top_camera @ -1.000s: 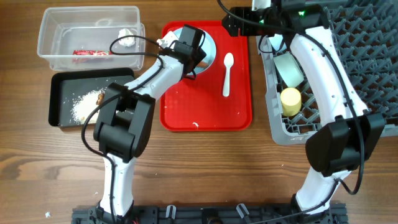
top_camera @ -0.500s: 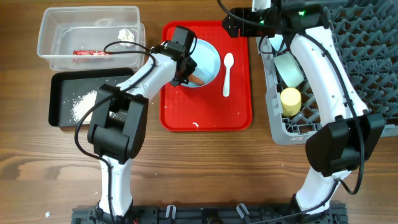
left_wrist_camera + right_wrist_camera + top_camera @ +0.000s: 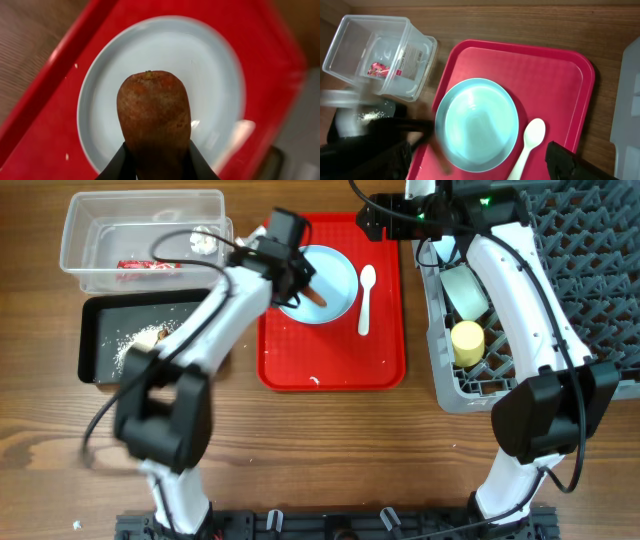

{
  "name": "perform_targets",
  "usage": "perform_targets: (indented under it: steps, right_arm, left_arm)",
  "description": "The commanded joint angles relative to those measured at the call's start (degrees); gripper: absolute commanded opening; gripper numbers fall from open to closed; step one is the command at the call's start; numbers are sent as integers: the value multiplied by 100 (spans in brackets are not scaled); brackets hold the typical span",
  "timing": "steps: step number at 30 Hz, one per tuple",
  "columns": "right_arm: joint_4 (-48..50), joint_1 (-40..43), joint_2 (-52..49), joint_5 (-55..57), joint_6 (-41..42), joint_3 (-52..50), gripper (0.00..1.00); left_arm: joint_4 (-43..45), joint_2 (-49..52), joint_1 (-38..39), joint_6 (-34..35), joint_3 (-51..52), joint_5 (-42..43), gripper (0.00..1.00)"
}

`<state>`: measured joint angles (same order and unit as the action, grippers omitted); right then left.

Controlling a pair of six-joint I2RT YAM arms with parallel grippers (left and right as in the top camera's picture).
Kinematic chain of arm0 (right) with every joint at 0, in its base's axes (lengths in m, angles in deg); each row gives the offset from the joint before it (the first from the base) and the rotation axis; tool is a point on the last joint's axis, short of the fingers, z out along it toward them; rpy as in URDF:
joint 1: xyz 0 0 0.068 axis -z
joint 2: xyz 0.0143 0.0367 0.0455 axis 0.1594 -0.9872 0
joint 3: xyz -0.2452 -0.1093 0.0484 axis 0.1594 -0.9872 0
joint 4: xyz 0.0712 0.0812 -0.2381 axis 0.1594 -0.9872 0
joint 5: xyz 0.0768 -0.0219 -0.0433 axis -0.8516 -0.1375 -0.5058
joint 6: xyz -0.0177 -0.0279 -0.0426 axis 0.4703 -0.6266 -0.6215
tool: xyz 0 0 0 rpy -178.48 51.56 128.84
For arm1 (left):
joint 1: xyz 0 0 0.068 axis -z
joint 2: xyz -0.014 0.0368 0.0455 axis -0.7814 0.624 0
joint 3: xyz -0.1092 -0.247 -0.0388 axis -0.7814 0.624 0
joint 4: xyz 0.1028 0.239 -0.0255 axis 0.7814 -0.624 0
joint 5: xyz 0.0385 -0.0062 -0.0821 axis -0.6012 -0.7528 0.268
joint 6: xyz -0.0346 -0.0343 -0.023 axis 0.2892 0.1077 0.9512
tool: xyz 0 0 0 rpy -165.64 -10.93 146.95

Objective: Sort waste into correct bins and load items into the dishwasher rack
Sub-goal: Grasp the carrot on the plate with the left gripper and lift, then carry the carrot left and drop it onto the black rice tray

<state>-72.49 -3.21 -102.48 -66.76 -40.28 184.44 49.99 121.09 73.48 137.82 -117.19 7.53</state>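
My left gripper is shut on the orange carrot piece, held just above the light blue plate on the red serving tray. In the overhead view the carrot piece sticks out over the plate, and the left arm is blurred. A white spoon lies right of the plate. My right gripper hovers open at the tray's far edge. Its wrist view looks down on the plate and spoon, with nothing between its fingers.
The clear tub at far left holds a red-and-white wrapper and a white tissue. The black tray in front of it holds white crumbs. The grey rack at right carries a yellow cup and a pale bowl.
The left gripper has shut on the carrot piece and lifted it off the plate. The left arm is swinging left. The right arm has stayed put.
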Motion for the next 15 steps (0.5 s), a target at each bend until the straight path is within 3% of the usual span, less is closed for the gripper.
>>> perform_targets:
  steps: [1, 9, 12, 15]
  right_arm:
    - [-7, 24, 179, 55, -76, -15, 88]
    - [-4, 24, 179, 33, -74, -15, 91]
    - [-4, 24, 179, 35, -79, -15, 91]
    - [-9, 24, 179, 37, -83, -15, 92]
  left_arm:
    - [-337, -1440, -393, -184, -55, -72, 12]
    - [-2444, -2544, -2098, -153, -52, -743, 11]
    - [-2660, -2481, -2743, -146, 85, -741, 11]
    - [-2621, -2347, -3265, 339, 483, -723, 13]
